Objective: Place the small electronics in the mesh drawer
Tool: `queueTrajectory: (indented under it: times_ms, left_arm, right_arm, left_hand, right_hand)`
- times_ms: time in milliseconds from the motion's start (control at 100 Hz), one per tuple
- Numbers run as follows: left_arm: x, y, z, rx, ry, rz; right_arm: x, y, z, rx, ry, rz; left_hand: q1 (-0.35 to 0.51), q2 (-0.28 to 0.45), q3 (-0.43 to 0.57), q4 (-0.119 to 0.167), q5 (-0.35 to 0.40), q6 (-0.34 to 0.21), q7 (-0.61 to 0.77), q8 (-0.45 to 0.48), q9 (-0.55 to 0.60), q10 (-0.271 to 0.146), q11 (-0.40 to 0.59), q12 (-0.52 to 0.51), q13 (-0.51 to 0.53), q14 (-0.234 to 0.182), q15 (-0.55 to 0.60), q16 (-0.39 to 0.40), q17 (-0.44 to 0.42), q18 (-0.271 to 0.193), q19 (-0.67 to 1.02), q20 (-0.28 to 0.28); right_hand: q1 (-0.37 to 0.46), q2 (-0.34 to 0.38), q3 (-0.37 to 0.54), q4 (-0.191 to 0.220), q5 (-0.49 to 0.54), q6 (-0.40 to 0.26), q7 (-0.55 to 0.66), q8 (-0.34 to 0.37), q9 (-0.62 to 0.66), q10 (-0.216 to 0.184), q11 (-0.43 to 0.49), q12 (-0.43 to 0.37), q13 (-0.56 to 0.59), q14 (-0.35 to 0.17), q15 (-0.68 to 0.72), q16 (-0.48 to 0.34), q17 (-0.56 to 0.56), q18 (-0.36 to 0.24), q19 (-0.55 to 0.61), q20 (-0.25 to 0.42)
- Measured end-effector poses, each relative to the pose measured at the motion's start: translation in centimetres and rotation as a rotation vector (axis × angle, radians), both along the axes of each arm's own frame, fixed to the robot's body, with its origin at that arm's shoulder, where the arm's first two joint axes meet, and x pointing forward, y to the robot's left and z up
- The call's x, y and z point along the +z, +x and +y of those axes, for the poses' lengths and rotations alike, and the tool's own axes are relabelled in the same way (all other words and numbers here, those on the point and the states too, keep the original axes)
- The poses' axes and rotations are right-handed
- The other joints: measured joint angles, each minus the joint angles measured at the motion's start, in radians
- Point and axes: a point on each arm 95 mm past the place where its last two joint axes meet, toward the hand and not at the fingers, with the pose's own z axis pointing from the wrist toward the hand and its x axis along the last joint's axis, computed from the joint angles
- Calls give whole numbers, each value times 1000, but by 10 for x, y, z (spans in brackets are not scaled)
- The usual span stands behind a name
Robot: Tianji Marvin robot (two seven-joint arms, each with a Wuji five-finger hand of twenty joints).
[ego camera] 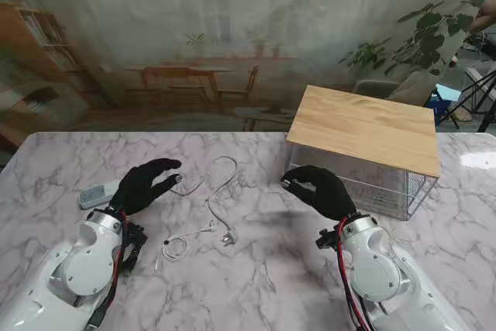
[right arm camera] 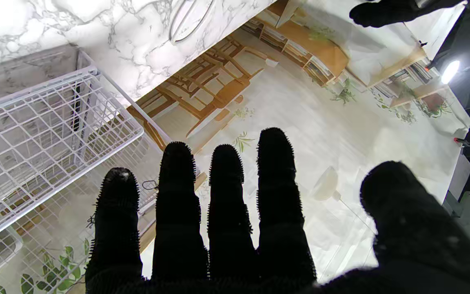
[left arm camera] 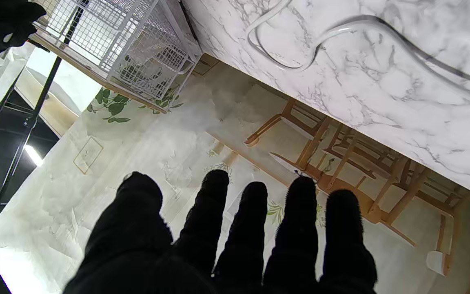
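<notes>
The white mesh drawer unit [ego camera: 372,184] with a wooden top [ego camera: 364,128] stands at the right of the marble table; its mesh shows in the wrist views [left arm camera: 137,45] [right arm camera: 35,134]. My right hand [ego camera: 319,190], in a black glove, hovers open just left of the drawer front, fingers [right arm camera: 227,196] spread and holding nothing. My left hand [ego camera: 147,184] is open too, fingers [left arm camera: 255,228] apart, above the table's left side. A white cable [ego camera: 221,184] [left arm camera: 341,36] lies between the hands, with white earphones [ego camera: 177,247] nearer to me. A small white device [ego camera: 98,194] lies left of my left hand.
The table's far edge [ego camera: 232,134] meets a painted backdrop. A plant [ego camera: 434,36] and a tripod [ego camera: 484,94] stand beyond the table's right corner.
</notes>
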Motion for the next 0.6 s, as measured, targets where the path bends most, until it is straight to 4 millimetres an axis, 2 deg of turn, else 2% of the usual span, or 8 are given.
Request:
queueTrajectory:
  times_ms: [370,600]
  left_arm:
    - [3,-2,-4,-8,9,2]
    - [2,-2,-4,-3,6,9]
  right_arm:
    - [2,-3,-2,8,-3,-16]
    - [2,-6,-4,36,-155,-52]
  left_hand:
    - [0,0,0,0,0,0,0,0,0,0,0,0,0,0,0,0,0,0,0,0]
    - [0,0,0,0,0,0,0,0,0,0,0,0,0,0,0,0,0,0,0,0]
  right_hand:
    - [0,0,-3,0,-15,0,5,-12,-4,0,0,0,0,0,0,0,-2,0,-2,0]
    - [0,10,-15,0,-42,0,12,-23,-79,0,-1,-2,-79,-3,5,-8,-25,-2,-14,0]
